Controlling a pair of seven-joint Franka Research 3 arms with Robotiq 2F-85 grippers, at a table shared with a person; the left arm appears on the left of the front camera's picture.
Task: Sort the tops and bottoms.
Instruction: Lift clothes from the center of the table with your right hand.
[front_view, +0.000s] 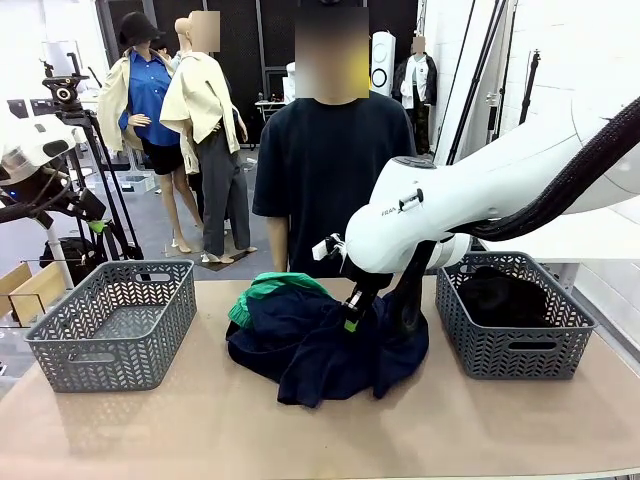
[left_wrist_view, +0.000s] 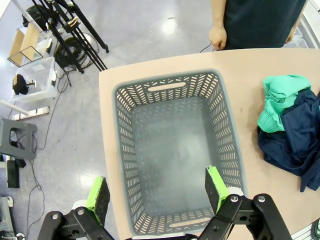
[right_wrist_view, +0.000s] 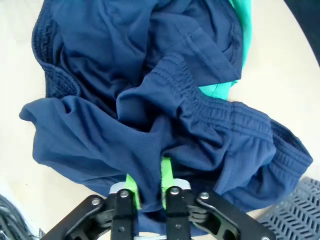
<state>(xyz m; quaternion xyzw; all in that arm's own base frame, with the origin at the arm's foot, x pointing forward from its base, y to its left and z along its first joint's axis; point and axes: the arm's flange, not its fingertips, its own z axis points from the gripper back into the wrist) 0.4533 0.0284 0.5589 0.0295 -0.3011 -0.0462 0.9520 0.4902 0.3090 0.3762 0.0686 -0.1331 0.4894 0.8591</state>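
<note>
The tan table (front_view: 150, 430) is running across the whole lower half of the front view. The white right arm (front_view: 480, 190) is sweeping in from the upper right of that frame and bending down toward the middle of the table. A person (front_view: 325, 160) in a black T-shirt is standing at the far edge, centre frame, and in the left wrist view one hand (left_wrist_view: 218, 37) is hanging at the top of the frame, just beyond the table's edge. The navy garments (front_view: 310, 345) are lying in a rumpled heap at the centre of the table, between two grey baskets and touching neither. The left-hand basket (front_view: 100, 350) is sitting at lower left, and we are seeing only its bare floor in the left wrist view. The right-hand basket (front_view: 500, 350) is sitting at centre right, with a black garment (front_view: 500, 295) lying bunched inside it. A green garment (front_view: 270, 290) is poking out from under the navy heap at its upper left edge. The right gripper (right_wrist_view: 148, 180) is pinching a fold of navy cloth, with its green pads pressed close on the fabric at the bottom centre of the right wrist view. The left gripper (left_wrist_view: 156, 192) is hovering above the left-hand basket with its jaws spread wide and nothing between them.
</note>
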